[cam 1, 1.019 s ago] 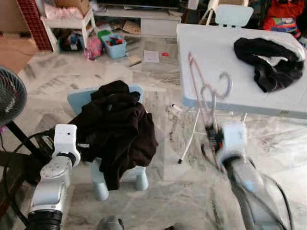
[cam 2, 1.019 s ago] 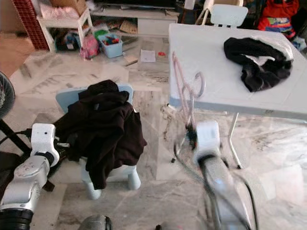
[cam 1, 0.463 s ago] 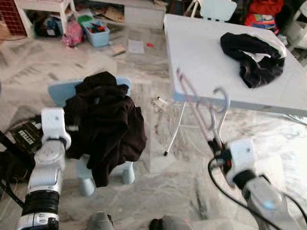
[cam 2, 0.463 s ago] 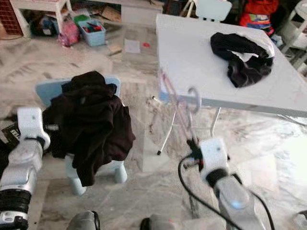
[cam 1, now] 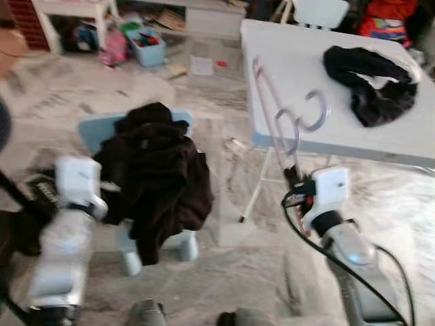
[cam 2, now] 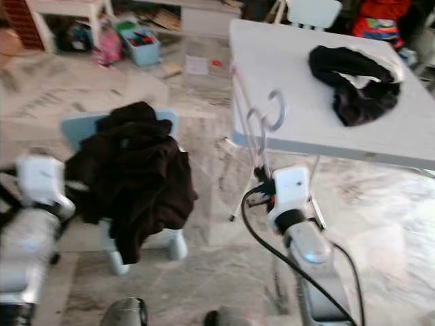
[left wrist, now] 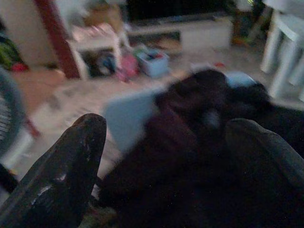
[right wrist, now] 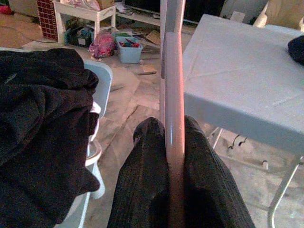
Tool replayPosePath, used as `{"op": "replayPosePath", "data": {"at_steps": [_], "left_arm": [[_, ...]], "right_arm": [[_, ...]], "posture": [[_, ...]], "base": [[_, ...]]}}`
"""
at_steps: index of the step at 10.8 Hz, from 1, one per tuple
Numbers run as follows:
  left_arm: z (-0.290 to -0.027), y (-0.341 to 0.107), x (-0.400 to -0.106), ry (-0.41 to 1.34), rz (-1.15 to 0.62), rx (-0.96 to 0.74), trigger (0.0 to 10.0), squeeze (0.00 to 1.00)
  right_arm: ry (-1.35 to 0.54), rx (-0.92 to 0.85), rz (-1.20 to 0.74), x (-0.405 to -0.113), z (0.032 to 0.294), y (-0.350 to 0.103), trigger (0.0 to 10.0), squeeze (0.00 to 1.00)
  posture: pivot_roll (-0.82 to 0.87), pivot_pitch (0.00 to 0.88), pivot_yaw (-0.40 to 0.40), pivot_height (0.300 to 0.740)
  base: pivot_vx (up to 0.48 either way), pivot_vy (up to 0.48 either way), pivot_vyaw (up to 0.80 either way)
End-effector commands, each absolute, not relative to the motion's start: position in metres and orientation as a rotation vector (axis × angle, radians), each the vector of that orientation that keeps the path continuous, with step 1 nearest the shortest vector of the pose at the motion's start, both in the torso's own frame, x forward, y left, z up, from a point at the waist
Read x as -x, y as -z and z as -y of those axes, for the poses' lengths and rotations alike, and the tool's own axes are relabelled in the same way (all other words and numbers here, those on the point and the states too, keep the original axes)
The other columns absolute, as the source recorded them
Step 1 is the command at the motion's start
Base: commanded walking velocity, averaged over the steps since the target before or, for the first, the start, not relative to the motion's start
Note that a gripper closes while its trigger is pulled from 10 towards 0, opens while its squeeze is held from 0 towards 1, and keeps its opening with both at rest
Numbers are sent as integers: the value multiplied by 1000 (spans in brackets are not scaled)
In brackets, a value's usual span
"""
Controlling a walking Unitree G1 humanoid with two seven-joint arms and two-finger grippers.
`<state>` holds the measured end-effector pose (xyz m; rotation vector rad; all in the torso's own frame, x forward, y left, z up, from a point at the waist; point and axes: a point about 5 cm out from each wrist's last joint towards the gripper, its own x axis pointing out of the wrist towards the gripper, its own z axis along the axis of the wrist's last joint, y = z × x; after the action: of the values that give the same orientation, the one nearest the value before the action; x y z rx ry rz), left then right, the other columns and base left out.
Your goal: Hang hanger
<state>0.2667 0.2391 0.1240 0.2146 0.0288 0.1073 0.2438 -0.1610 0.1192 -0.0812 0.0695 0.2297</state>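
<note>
My head views are smeared by motion. The chair (cam 1: 102, 132) is mostly hidden under the dark clothes (cam 1: 160, 180). The table (cam 1: 299, 68) runs off the right edge. In the right wrist view the hanger (right wrist: 172, 95) is cut off at the top.

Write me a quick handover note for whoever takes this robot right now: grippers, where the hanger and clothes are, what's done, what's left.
Right gripper: fingers shut on the pink plastic hanger, held upright in front of the white folding table.
Left gripper: fingers open, holding nothing, close against the dark garment draped over the small light-blue chair.
A second black garment lies on the table's far right side.
Done: hanger is picked up.
Left: hanger is not yet hung, and no rail or hook to hang it on can be seen. Head views are blurred.
</note>
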Motion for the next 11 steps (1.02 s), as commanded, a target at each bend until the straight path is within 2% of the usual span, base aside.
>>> {"op": "replayPosePath", "data": {"at_steps": [1, 2, 4, 11], "left_arm": [[-237, -129, -269, -96, -16, -207, 10000, 0], [-241, -143, -277, -107, 19, -216, 10000, 0], [-240, -145, -281, -84, 19, -223, 10000, 0], [-235, -141, -285, -90, 7, -195, 10000, 0]], "right_arm": [[-221, 93, -42, -247, 162, -124, 10000, 0], [-215, 93, -21, -255, 156, -122, 10000, 0], [-198, 109, -1, -262, 162, -123, 10000, 0], [-225, 127, 36, -268, 160, -124, 10000, 0]], "posture": [[-7, 0, -63, 740], [1, 0, -45, 740], [0, 0, -41, 740], [-10, 0, -55, 740]], "base": [[0, 0, 0], [0, 0, 0], [0, 0, 0], [253, 0, 0]]}}
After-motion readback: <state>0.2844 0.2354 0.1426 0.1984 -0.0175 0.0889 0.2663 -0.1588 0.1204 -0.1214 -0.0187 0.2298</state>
